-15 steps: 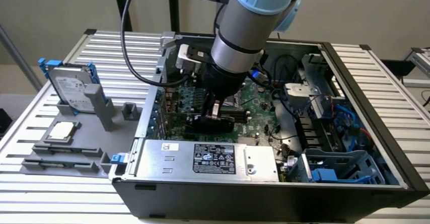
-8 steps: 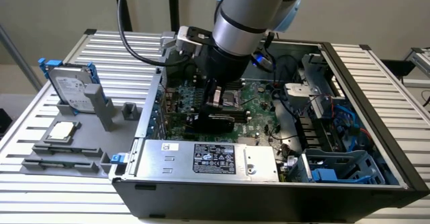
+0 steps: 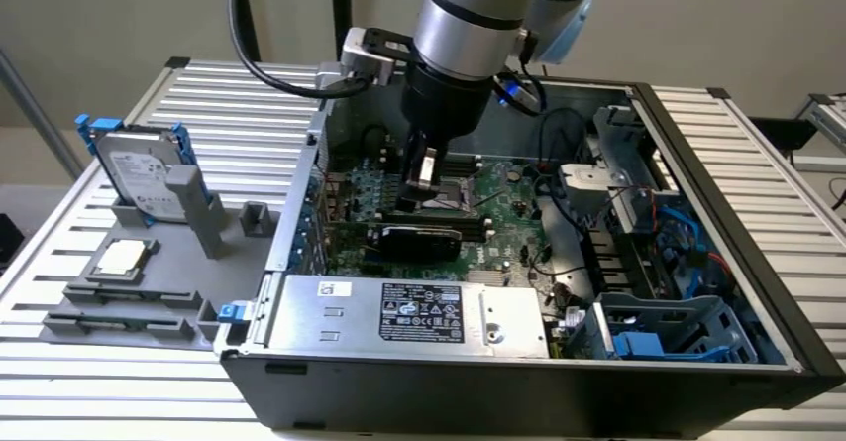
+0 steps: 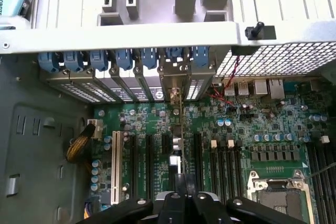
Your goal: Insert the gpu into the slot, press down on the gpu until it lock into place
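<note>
Now the hand, fingers together, hovers just above the gpu — power-supply box at six o'clock.

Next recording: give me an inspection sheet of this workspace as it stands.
Surface: slatted metal table carrying an open PC case.
Job's things: gpu stands upright on the motherboard; the slot can't be made out.
Clutter: hard drive in a grey fixture; silver power-supply box.
Grippers: tool shut, just above the gpu.
Cables: black cable hanging beside the arm; wiring inside the case.
Surroundings: plain wall.
</note>
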